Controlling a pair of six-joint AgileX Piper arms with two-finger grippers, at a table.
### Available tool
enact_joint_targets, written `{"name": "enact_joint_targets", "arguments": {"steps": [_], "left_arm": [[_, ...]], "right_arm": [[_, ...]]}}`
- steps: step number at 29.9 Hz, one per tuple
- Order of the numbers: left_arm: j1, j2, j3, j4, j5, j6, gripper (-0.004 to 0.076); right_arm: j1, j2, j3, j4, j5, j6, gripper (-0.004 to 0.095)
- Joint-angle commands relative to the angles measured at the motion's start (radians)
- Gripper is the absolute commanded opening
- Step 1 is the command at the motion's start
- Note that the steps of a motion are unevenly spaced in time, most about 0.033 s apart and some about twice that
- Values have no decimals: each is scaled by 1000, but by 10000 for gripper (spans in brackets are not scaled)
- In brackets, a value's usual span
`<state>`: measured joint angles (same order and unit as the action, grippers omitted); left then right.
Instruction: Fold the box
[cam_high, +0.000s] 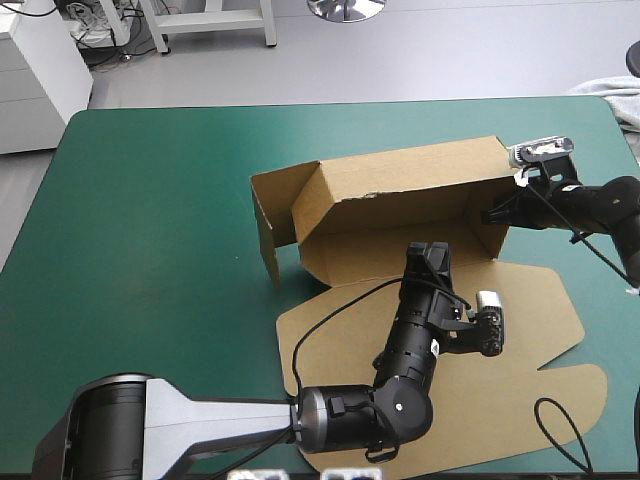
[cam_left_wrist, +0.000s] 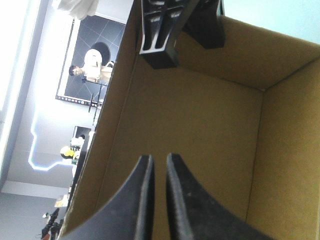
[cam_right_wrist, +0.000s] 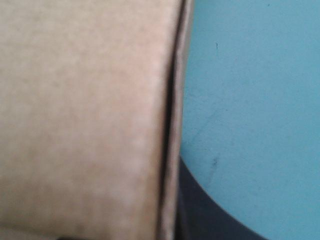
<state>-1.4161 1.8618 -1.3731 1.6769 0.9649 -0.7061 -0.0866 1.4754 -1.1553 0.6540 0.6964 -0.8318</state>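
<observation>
The brown box (cam_high: 400, 185) stands in the middle of the table with its back and end walls raised, and its lid (cam_high: 520, 300) lies flat toward the near edge. My left gripper (cam_high: 430, 262) reaches into the tray. In the left wrist view its black fingers (cam_left_wrist: 159, 157) are almost together over the box floor (cam_left_wrist: 200, 125), holding nothing. My right gripper (cam_high: 497, 214) is at the box's right end wall. In the right wrist view the wall's edge (cam_right_wrist: 172, 100) runs between the fingers, with one black finger (cam_right_wrist: 200, 210) on its outer side and the other hidden.
The box's left end flap (cam_high: 268, 225) stands swung outward. A pale cloth (cam_high: 610, 95) lies at the table's far right corner. Bare teal-green cover (cam_high: 150, 250) stretches to the left of the box.
</observation>
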Motion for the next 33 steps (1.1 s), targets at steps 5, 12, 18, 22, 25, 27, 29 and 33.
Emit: {"name": "enact_joint_targets", "arguments": {"steps": [5,12,18,22,25,27,29,33], "left_arm": [[4,-125,-86,78,-26,-116,-8],[128,-252,-191,-82,-281,-172,-8],[262,-354,-245,-217,-368,-172,-8],[376,-426,-248,-299,-380,-168,-8],[469,-469,-248,-428,-412,-122,-8],[532,-490,-248,-528,-415,-50,-8],[594,-506,-248,-652,-410,60,-8],[740,-533,-248,-924,-373,277,-8]], "right_arm": [[0,-33,-35,21,11,34,-11],[0,-33,-35,-4,42,46,-11],[0,-33,-35,-4,69,50,-11],[0,-33,-35,-8,87,50,-11],[2,-33,-35,-8,96,73,-11],[15,-33,-35,-16,111,77,-9],[44,-33,-37,-44,115,95,1],[122,-33,-41,-107,95,174,2]]}}
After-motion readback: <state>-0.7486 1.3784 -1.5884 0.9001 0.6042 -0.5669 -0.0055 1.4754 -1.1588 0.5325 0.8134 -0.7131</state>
